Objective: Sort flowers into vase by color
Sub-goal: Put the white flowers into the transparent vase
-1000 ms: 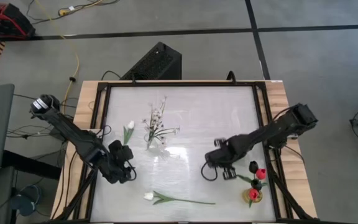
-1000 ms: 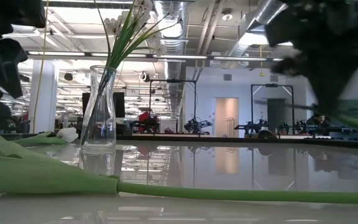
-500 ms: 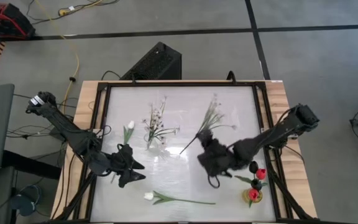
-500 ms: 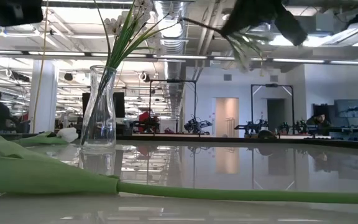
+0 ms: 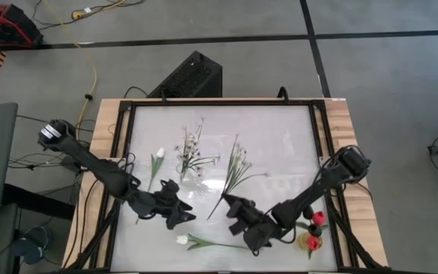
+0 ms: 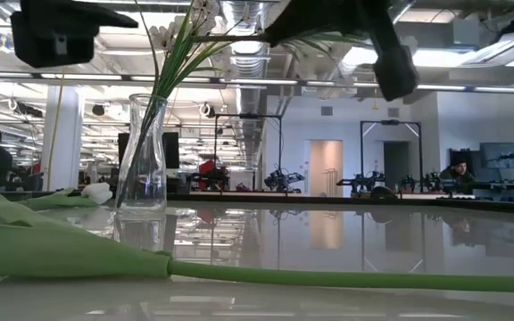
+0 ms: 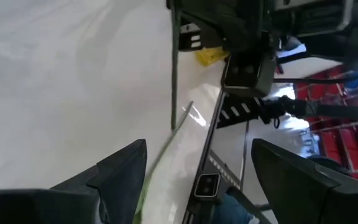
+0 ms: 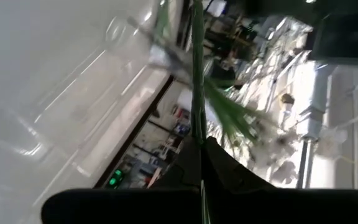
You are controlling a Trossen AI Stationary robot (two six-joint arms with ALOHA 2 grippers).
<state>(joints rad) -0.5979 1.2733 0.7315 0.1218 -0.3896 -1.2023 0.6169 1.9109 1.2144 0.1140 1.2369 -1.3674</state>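
My right gripper [image 5: 228,204] is shut on a sprig of tiny white blossoms [image 5: 236,158] over the table's middle, right of the clear vase [image 5: 189,176]. That vase stands upright and holds another white sprig [image 5: 192,144]. My left gripper [image 5: 182,216] is open and empty, above the table near a white tulip [image 5: 182,240] that lies flat by the near edge. A second white tulip [image 5: 157,155] lies left of the vase. Red tulips [image 5: 317,219] stand in a small vase [image 5: 310,242] at the right. My right gripper pinches the sprig's thin green stem [image 8: 198,118] between its two fingers, in the stem's lower part. The short stem end [image 5: 211,214] sticks out toward the near edge, and the blossoms point toward the far edge. The sprig is lifted clear of the table.
The clear vase [image 6: 141,156] stands left of centre in the low view, with the lying tulip's long stem [image 6: 328,278] across the foreground. The black frame [image 5: 319,129] rims the white table. A black box [image 5: 191,76] sits beyond the far edge.
My right gripper has swung from the table's right side toward its left, carrying the sprig, which now lies closer to the clear vase. My left gripper has moved toward the table's right and a little toward the near edge.
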